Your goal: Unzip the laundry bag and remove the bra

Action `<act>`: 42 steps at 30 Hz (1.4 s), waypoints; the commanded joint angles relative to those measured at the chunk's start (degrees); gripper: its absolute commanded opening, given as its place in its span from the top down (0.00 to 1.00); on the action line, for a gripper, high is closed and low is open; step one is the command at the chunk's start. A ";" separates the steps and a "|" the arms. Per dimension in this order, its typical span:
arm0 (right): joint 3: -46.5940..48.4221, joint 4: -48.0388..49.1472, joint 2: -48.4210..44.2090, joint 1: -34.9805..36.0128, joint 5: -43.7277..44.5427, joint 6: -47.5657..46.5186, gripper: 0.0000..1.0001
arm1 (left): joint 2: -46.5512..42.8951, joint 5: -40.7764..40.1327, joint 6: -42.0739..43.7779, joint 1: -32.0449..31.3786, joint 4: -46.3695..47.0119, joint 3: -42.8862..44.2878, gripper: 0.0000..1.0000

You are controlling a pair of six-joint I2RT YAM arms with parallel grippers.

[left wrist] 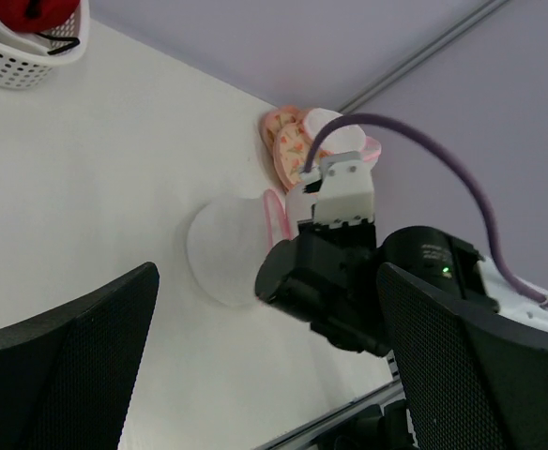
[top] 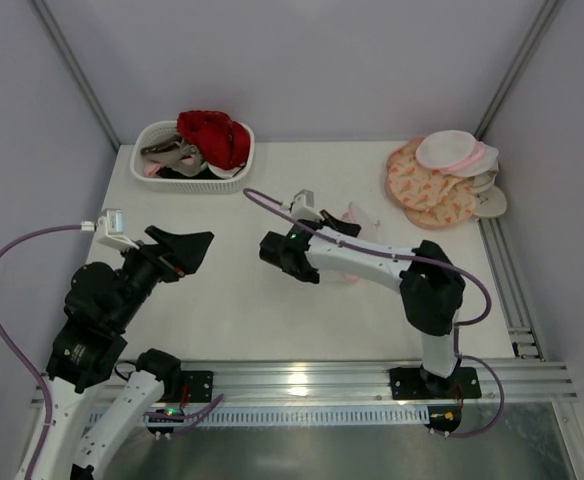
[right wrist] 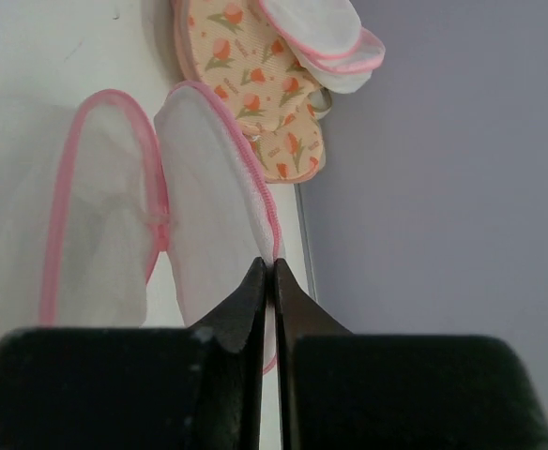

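The laundry bag lies mid-right on the counter, opened into two mesh halves, near the peach pouches. The right fingers are clenched on its pink zipper rim. The left fingers are spread wide, grasping nothing, over the counter's left side, well apart from the bag. A white basket holding a red garment sits at the far-left corner.

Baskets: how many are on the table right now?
1. The basket sits at the table's far-left corner, holding clothes. Nothing else looks like one, though the right arm hides some tabletop.
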 commanded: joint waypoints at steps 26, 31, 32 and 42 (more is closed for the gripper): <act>-7.77 21.96 -47.92 2.29 -32.47 -7.70 0.00 | 18.95 19.77 0.98 -0.60 5.53 -0.07 0.00; -18.92 27.85 -58.59 -10.89 -44.87 -5.24 0.01 | 23.26 20.83 -0.08 -2.89 10.02 -1.93 0.01; -20.25 28.38 -59.20 -12.05 -47.41 -4.62 0.00 | 25.36 21.18 -0.52 -3.33 11.16 -2.10 0.01; -36.68 37.79 -65.79 -19.18 -59.30 4.87 0.00 | 37.40 15.29 -5.17 -12.29 19.86 -4.83 0.01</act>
